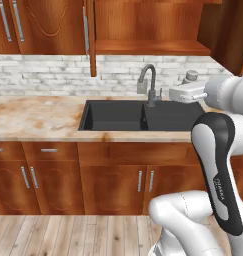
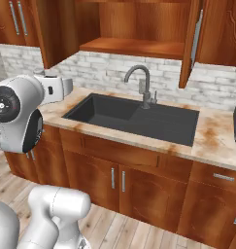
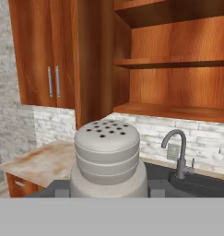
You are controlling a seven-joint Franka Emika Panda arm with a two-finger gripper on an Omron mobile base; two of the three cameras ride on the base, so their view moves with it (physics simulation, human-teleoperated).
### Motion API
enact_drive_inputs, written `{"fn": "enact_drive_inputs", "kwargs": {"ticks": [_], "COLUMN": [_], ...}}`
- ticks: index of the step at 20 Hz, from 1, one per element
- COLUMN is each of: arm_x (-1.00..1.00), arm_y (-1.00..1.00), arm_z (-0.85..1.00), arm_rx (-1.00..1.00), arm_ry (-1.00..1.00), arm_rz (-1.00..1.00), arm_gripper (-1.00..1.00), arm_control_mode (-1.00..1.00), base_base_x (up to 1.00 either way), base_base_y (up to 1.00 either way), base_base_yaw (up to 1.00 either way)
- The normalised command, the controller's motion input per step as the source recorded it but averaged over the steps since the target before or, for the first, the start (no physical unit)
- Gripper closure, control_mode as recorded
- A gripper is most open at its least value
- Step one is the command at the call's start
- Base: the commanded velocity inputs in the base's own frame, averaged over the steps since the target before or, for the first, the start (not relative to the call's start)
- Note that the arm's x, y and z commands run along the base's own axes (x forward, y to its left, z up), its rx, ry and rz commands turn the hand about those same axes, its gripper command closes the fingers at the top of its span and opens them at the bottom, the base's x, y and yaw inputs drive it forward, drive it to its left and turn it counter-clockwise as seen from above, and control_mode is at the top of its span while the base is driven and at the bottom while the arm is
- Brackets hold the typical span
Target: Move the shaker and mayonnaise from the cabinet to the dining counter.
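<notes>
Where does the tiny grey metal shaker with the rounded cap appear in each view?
Left base view: tiny grey metal shaker, upper right, right of the grey curved faucet.
Right base view: shaker at far left, faucet central.
Hand view: shaker large, bottom centre, faucet to its right.
Shared landmark: the faucet.

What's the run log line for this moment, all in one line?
claw: shut on shaker | shaker: out of cabinet, above sink counter | cabinet: open, visible shelves bare

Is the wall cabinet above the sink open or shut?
Open: the cabinet doors are swung aside, baring its wooden shelves above the black sink.
</notes>
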Motion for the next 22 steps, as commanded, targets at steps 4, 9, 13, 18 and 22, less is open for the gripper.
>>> {"fn": "enact_drive_inputs", "kwargs": {"ticks": [4, 9, 13, 18, 22], "arm_x": [0.0, 0.0, 0.0, 0.0, 0.0], "arm_y": [0.0, 0.0, 0.0, 0.0, 0.0], "arm_z": [0.0, 0.0, 0.0, 0.0, 0.0], "arm_rx": [0.0, 0.0, 0.0, 0.0, 0.0], "arm_ry": [0.0, 0.0, 0.0, 0.0, 0.0], "arm_rz": [0.0, 0.0, 0.0, 0.0, 0.0], "arm_gripper": [1.0, 1.0, 1.0, 1.0, 1.0], "arm_control_mode": [1.0, 1.0, 1.0, 1.0, 1.0], "base_base_x": [-0.4, -0.73, -0.73, -0.57, -0.44], "base_base_y": [-0.34, -0.47, -0.28, -0.04, 0.42], "base_base_yaw": [0.66, 0.51, 0.4, 0.25, 0.05]}}
